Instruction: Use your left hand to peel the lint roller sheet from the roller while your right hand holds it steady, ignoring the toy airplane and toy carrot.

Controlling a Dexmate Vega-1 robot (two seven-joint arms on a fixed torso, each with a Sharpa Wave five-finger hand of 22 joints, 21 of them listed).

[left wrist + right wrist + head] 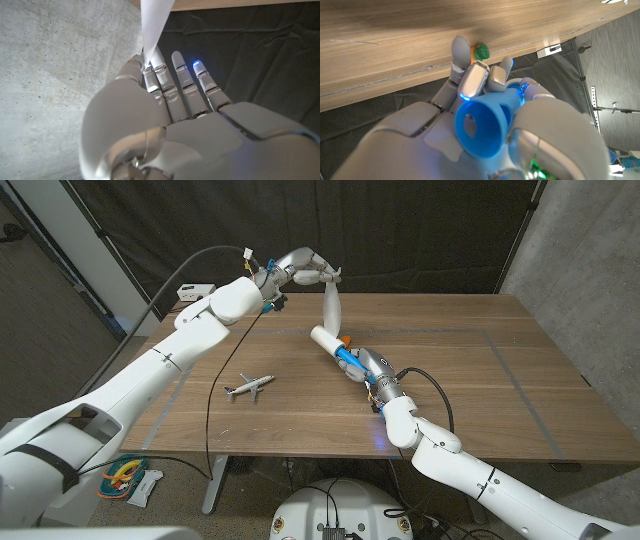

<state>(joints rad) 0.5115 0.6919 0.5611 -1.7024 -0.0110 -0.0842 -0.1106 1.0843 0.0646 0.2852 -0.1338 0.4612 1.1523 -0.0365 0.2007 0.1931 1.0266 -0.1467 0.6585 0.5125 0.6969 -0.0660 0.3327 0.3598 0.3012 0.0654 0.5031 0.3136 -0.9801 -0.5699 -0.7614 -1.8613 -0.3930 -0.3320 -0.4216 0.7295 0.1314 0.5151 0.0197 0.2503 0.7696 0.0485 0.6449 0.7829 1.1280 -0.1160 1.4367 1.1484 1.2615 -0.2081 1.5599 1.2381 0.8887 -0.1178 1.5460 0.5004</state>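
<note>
The lint roller (330,343) lies slantwise near the table's middle, its white roll pointing to the far left and its blue handle (485,127) gripped in my right hand (372,370). A white sheet (331,304) rises from the roll up to my left hand (305,270), which is raised above the table's far edge and pinches the sheet's upper end (152,22) between thumb and finger. The sheet hangs stretched between hand and roll, still attached at the roll.
A toy airplane (248,386) lies on the wooden table (480,380) left of the roller. A toy carrot (345,340) sits right beside the roll, seen past my right fingers as orange with a green top (477,51). A black cable crosses the table's left part.
</note>
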